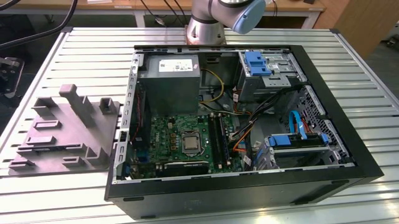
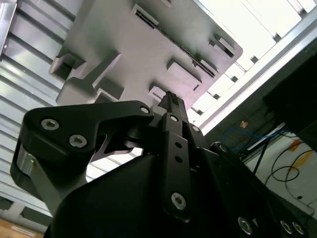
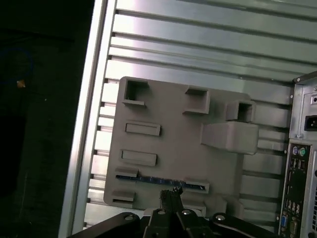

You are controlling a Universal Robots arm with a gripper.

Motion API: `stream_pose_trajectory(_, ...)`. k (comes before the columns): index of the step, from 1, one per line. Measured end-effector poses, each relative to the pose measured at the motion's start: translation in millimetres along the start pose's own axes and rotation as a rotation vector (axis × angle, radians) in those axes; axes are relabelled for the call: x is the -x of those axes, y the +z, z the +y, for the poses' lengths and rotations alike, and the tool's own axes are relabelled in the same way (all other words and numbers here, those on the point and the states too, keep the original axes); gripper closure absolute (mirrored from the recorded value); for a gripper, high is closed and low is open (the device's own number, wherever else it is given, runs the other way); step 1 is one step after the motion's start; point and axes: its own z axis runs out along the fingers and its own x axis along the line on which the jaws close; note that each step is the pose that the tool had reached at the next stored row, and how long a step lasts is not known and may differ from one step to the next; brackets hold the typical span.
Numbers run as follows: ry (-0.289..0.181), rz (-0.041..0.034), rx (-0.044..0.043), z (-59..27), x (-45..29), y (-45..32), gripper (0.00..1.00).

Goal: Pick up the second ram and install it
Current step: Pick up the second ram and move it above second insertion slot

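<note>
Jaws: drawn together, no gap showing in the first wrist view, pinching nothing. Your gripper (image 3: pixel 171 191) is hanging above the grey fixture (image 3: pixel 173 148). Its tips are lining up close to the second ram (image 3: pixel 158 179), which is standing on edge in one of the fixture's slots and showing as a thin blue strip. As far as you can judge, nothing is touching.

Risks: if you are descending with the jaws closed like this, they are likely to land on the board's top edge instead of straddling it, chipping it or jamming it in the slot. An off-centre grip is likely to tilt the stick in the slot. The fixture's raised blocks are sitting near that slot and could catch a jaw.

Surface: the fixture is lying on a ribbed aluminium table (image 1: pixel 249 35), just beside the open computer case (image 1: pixel 249 191), on the exterior view's left. Inside the case the motherboard (image 1: pixel 181 128) is lying flat next to the grey power supply (image 1: pixel 171 79).

Room: a wooden table (image 1: pixel 299 7) and cables (image 1: pixel 162 11) are standing behind, with dark floor past the table edge.
</note>
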Motion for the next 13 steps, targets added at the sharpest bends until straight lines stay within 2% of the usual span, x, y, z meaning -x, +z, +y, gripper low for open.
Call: stream_pose_trajectory(13,-0.237,0.0104,0.0058,-0.2,-0.1,4.4,0.90)
